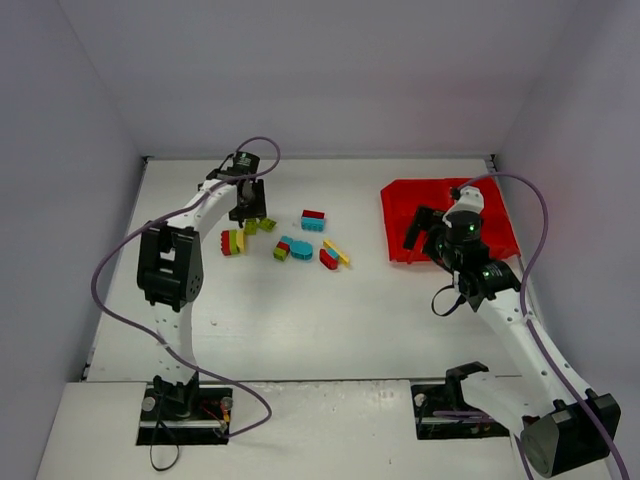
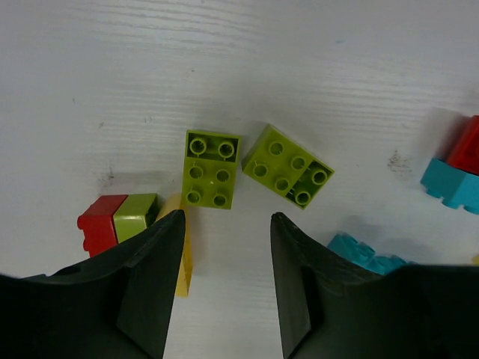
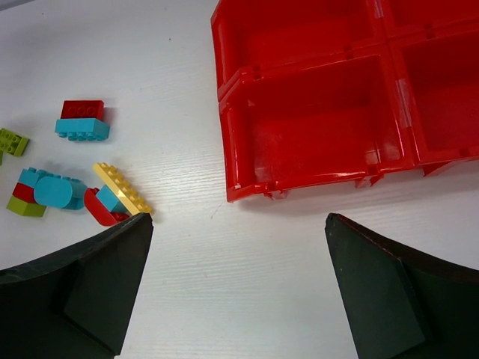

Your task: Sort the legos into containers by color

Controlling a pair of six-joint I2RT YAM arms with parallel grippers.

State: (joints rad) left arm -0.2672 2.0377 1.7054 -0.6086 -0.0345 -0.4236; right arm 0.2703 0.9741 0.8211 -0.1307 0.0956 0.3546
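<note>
Left end effector (image 2: 227, 224): fingers partly open with nothing between them, poised over two lime green bricks (image 2: 212, 170) that lie just beside each other on the counter (image 1: 300, 320).
Right end effector (image 3: 239, 224): fingers wide apart, gripping nothing, above bare counter near the red tray (image 3: 223, 112).
Legos (image 1: 300, 247): loose cluster mid-counter, left of the tray and well apart from it.
Yellow plate (image 3: 122, 188): leans across a red-and-cyan piece.
Tray: right side of the counter, divided into square compartments.
</note>
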